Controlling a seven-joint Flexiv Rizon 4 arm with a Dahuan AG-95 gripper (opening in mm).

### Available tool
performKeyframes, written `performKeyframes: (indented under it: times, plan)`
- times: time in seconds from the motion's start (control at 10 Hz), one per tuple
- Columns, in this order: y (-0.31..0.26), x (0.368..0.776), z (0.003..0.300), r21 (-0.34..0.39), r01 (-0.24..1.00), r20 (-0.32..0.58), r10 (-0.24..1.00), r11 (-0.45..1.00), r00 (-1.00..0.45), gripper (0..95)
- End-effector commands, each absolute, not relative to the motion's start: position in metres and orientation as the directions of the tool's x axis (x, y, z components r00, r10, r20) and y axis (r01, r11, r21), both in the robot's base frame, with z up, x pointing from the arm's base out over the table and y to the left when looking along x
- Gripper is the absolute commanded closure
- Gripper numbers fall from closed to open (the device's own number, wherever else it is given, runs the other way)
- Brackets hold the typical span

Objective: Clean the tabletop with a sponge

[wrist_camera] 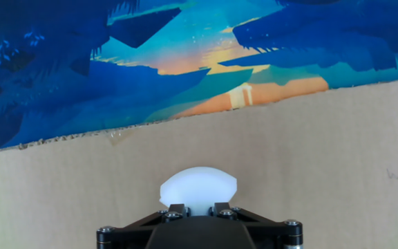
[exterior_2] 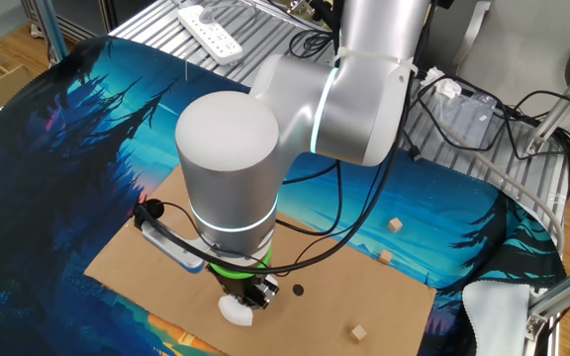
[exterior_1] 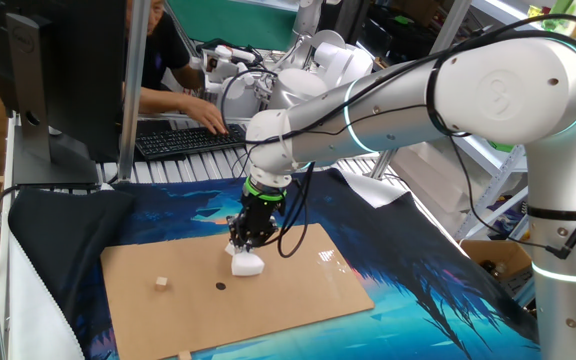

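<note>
The white sponge (exterior_1: 247, 263) is pinched in my gripper (exterior_1: 244, 246), which is shut on it and presses it down on the cardboard-brown tabletop (exterior_1: 298, 285). The sponge sits just right of the small dark spot (exterior_1: 220, 286). In the other fixed view the sponge (exterior_2: 234, 311) pokes out below my gripper (exterior_2: 248, 294), left of the dark spot (exterior_2: 298, 291) on the tabletop (exterior_2: 384, 297). In the hand view the sponge (wrist_camera: 197, 187) bulges between the jaws of my gripper (wrist_camera: 199, 206) over the tabletop (wrist_camera: 323, 159).
A tiny tan cube (exterior_1: 161, 284) lies on the sheet left of the spot. The other fixed view shows more cubes (exterior_2: 358, 333), (exterior_2: 395, 226), (exterior_2: 385, 258). The blue-and-black patterned mat (exterior_1: 448, 300) surrounds the sheet. A keyboard (exterior_1: 183, 139) and a person's hand lie behind.
</note>
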State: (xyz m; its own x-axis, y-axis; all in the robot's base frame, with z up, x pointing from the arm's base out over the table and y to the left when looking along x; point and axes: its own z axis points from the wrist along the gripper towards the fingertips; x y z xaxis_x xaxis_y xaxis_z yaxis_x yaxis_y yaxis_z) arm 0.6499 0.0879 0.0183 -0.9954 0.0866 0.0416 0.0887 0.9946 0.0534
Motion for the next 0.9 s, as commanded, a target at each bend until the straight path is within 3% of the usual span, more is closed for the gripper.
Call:
performKeyframes:
  times: [0.1,0.9]
  plan:
    - [0.0894,0.6489,0.0202,0.053,0.091,0.044,0.089,0.994,-0.995,95.0]
    - [0.0919,0.6480,0.0221,0.055,0.093,0.047,0.091,0.994,-0.995,95.0]
